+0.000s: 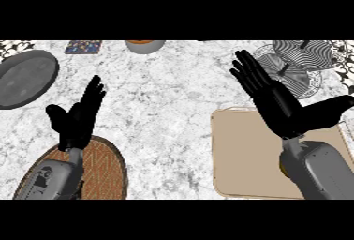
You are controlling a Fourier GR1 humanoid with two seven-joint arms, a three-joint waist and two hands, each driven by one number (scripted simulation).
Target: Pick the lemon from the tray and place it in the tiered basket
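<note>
On the marbled white counter (173, 117), the robot's right hand (276, 105) is spread flat and open, fingers straight and pointing toward the far edge, thumb stretched out to the side; it holds nothing. It hangs over the middle of the far edge of the beige tray (249, 159), which lies at the counter's near right with its rim showing pale along the left and near sides. The grey forearm behind the hand covers part of the tray. Only a yellow sliver of the lemon can be seen in the head view, on the tray at the left edge of the right forearm. The tiered basket (301, 63), patterned in black and white stripes, stands at the counter's far right corner, just beyond the right hand's fingertips. The left hand (76, 117) is also open and empty, fingers straight and angled up, above the far rim of a round woven brown mat (104, 164) at the near left. A grey plate (26, 77) sits at the far left edge, a small patterned square (83, 46) and an orange-topped grey bowl (145, 45) along the far edge.
</note>
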